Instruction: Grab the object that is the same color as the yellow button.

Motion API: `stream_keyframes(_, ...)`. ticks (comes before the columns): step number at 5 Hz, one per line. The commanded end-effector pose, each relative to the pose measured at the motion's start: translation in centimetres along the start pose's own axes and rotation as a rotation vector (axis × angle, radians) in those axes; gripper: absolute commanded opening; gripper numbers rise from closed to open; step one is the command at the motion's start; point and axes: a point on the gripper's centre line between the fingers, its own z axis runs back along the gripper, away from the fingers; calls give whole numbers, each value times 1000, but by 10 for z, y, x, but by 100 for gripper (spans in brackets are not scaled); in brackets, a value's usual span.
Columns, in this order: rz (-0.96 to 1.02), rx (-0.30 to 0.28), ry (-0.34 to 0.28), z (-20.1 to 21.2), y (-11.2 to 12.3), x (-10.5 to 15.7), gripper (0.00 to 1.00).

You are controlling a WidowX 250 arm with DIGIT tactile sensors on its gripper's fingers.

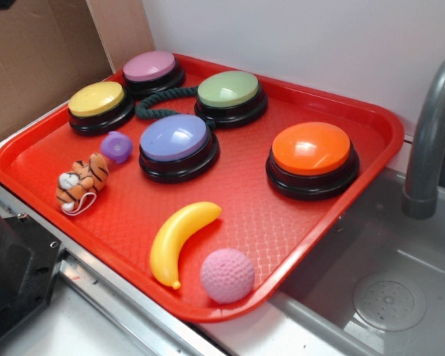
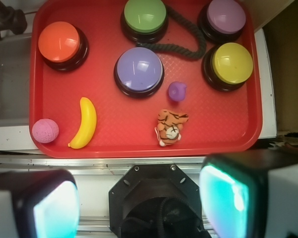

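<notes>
The yellow toy banana (image 1: 182, 241) lies on the red tray (image 1: 386, 141) near its front edge, next to a pink ball (image 1: 227, 275). In the wrist view the banana (image 2: 84, 124) is at the tray's lower left. The yellow button (image 1: 98, 100) stands at the tray's back left, and shows in the wrist view (image 2: 232, 63) at the right. My gripper (image 2: 139, 203) is open and empty. Its pads (image 2: 54, 208) stand wide apart, high above the robot's black base, outside the tray's near rim (image 2: 139, 148). The gripper does not show in the exterior view.
The tray also holds a plush tiger (image 1: 80, 182), a small purple object (image 1: 116, 146), purple (image 1: 176, 141), green (image 1: 228, 90), orange (image 1: 311, 152) and mauve (image 1: 150, 68) buttons, and a dark rope (image 1: 159, 104). A grey sink (image 1: 386, 297) with a faucet (image 1: 430, 133) is at the right.
</notes>
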Motion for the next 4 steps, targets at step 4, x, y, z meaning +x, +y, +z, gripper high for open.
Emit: stream_keyframes(4, 134, -88, 50, -120, -39, 26, 100)
